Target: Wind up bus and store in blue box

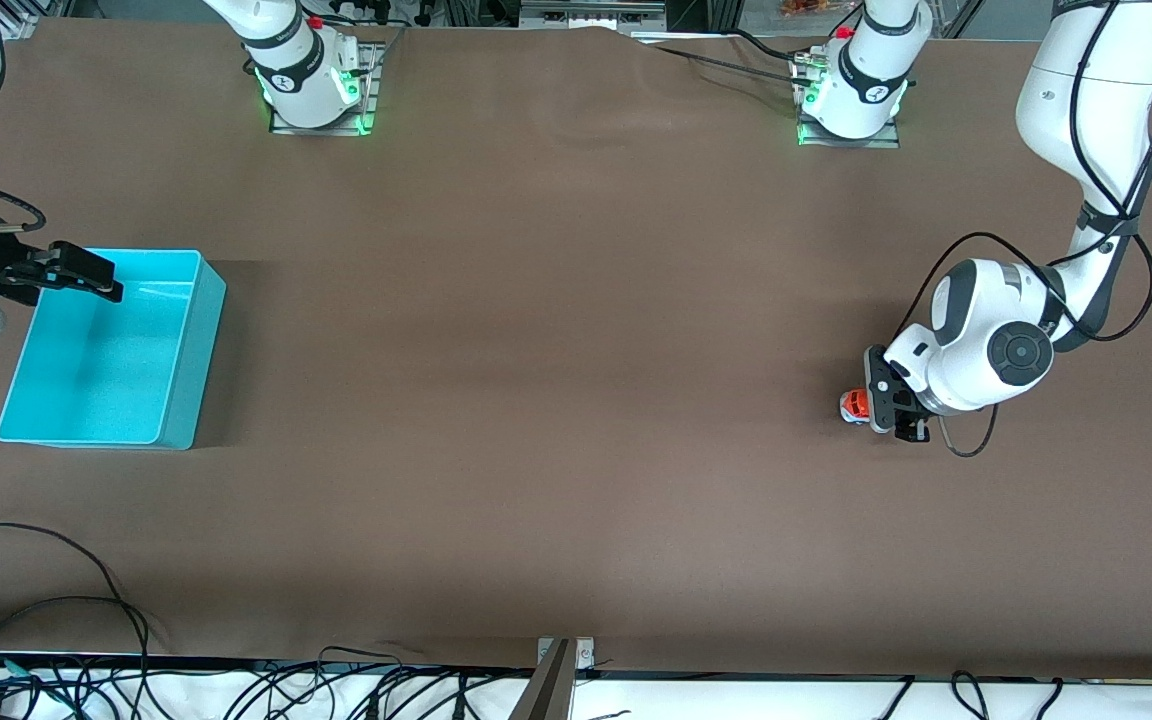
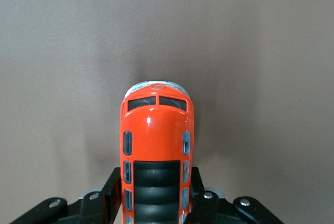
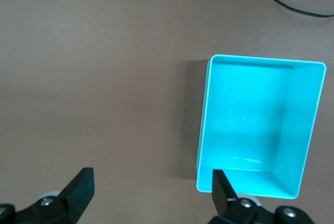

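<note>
The bus (image 1: 853, 405), a tiny toy with an orange-red top and white front, sits low at the brown table toward the left arm's end. My left gripper (image 1: 881, 407) is shut on it. In the left wrist view both black fingers press the sides of the bus (image 2: 156, 140), whose dark ribbed roof panel faces the camera, with the left gripper (image 2: 154, 181) around its rear half. The blue box (image 1: 186, 340), an open turquoise bin with nothing inside, stands toward the right arm's end. My right gripper (image 1: 86, 270) hangs open over the box's rim; the right wrist view shows the right gripper (image 3: 151, 182) beside the box (image 3: 300, 125).
Both arm bases (image 1: 311, 85) stand along the table edge farthest from the front camera. Loose black cables (image 1: 56, 600) lie along the nearest edge, and a cable (image 3: 287, 2) shows in the right wrist view. Bare brown tabletop (image 1: 556, 350) stretches between the bus and the box.
</note>
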